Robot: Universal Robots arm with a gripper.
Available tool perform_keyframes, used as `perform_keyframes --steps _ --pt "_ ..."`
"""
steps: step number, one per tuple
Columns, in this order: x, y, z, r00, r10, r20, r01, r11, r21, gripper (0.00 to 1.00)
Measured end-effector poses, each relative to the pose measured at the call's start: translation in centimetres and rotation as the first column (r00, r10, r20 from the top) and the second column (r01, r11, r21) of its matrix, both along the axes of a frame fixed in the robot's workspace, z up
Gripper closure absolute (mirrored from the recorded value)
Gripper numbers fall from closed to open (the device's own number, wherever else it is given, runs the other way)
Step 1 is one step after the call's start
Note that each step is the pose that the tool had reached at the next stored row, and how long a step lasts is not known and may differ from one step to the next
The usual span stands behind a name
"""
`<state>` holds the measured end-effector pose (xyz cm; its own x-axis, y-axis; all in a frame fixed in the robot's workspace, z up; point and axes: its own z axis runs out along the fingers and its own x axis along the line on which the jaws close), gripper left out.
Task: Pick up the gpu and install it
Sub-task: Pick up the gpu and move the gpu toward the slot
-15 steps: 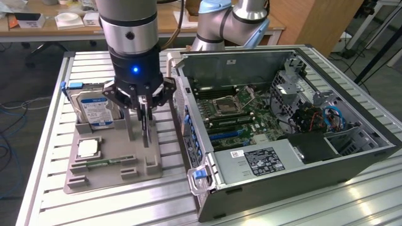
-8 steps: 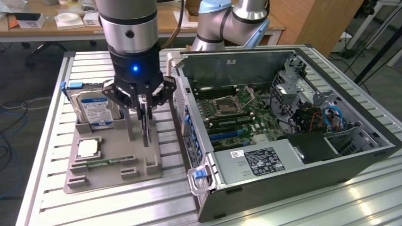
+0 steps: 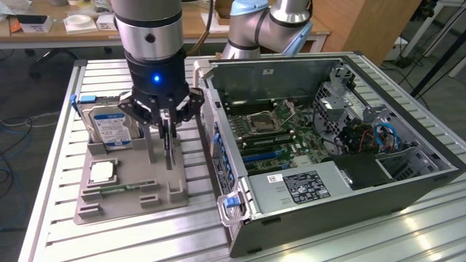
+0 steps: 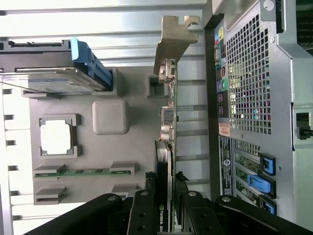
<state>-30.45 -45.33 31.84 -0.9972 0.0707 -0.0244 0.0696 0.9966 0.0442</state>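
Observation:
The gpu [image 3: 169, 148] is a thin dark card standing on edge over the grey holder tray [image 3: 127, 204], close beside the open computer case [image 3: 291, 188]. My gripper [image 3: 167, 121] comes straight down from above, opening around the card's upper edge with a finger on each side. In the wrist view the gpu [image 4: 169, 115] runs edge-on away from my gripper [image 4: 165, 192], its silver bracket [image 4: 172, 39] at the far end near a slot block of the tray [image 4: 132, 98]. I cannot tell whether the card's lower edge still rests in the tray.
A hard drive [image 3: 109, 128] with a blue-white label stands in the tray's back corner. A silver processor [image 3: 102, 172] and a green memory stick [image 3: 117, 189] lie in the tray. The case lies open with its motherboard [image 3: 280, 136] exposed. The case's rear panel [image 4: 249, 88] is close to the card.

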Motion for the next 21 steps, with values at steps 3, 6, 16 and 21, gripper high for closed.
perform_keyframes --steps 3,6,16,21 --pt "-0.06 0.0 0.09 1.0 0.0 -0.0002 0.0 1.0 -0.0001 0.74" --pt "-0.12 0.0 0.09 1.0 0.0 0.0 0.0 1.0 -0.0001 0.74" --pt "-0.23 0.0 0.24 1.0 0.0 0.0002 0.0 1.0 0.0 0.74" --pt "-0.24 0.0 0.33 1.0 0.0 0.0003 0.0 1.0 0.0 0.74"
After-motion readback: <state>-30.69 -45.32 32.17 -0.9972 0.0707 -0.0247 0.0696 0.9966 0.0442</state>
